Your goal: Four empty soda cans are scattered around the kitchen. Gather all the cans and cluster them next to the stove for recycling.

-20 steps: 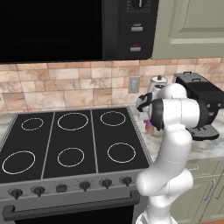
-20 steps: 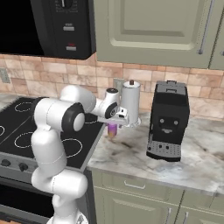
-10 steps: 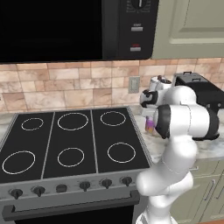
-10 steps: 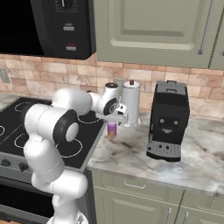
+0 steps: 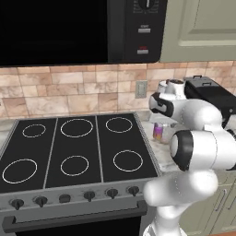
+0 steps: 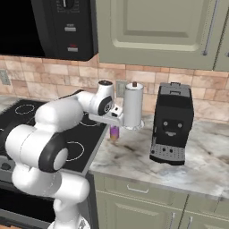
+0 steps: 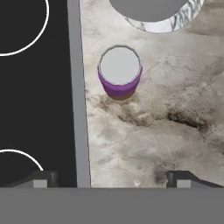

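A purplish-pink soda can [image 7: 120, 72] with a silver top stands upright on the marble counter [image 7: 148, 131], just right of the stove's [image 7: 35, 109] steel edge. My gripper [image 7: 113, 179] hangs open above it with nothing between its fingers. From the sides, the can [image 5: 159, 132] [image 6: 114, 132] stands under the hand [image 6: 114, 119], beside the stove [image 5: 73, 152].
A tall white paper-towel roll [image 6: 133, 105] stands right behind the can. A black coffee machine [image 6: 172, 123] sits further right on the counter. A black microwave [image 5: 78, 30] hangs over the stove. Bare counter lies in front of the can.
My gripper has opened a little wider and lifted slightly off the can, and the arm's elbow has swung. The can stays standing on the counter.
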Tool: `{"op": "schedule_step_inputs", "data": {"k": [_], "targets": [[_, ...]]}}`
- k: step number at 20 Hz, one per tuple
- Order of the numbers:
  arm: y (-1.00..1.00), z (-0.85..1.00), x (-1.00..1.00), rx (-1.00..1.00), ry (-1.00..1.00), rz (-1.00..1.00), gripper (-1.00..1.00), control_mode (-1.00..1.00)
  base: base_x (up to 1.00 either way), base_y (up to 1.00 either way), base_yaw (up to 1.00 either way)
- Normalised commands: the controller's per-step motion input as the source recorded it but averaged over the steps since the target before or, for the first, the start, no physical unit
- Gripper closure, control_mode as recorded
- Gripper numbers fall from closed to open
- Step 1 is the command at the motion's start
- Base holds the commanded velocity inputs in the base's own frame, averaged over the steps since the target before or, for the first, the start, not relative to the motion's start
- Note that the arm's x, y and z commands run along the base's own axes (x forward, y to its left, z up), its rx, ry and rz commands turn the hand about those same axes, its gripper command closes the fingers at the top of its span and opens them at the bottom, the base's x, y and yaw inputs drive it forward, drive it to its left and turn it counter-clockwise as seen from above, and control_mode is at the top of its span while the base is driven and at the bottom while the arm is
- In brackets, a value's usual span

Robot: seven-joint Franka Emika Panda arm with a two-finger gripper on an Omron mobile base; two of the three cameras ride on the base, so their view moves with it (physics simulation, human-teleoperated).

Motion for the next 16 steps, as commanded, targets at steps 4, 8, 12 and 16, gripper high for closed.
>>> {"op": "schedule_step_inputs", "data": {"k": [4,8,12,16], "targets": [[0.3,0.12,-0.69,0.0,0.04,-0.05,-1.0,-1.0,0.0,0.0,0.0],[0.14,0.0,-0.71,0.0,0.02,-0.05,-1.0,-1.0,0.0,0.0,0.0],[0.02,0.0,-0.43,0.0,0.07,-0.06,-1.0,-1.0,0.0,0.0,0.0],[0.0,-0.01,-0.35,0.0,0.04,-0.04,-1.0,-1.0,0.0,0.0,0.0]]}}
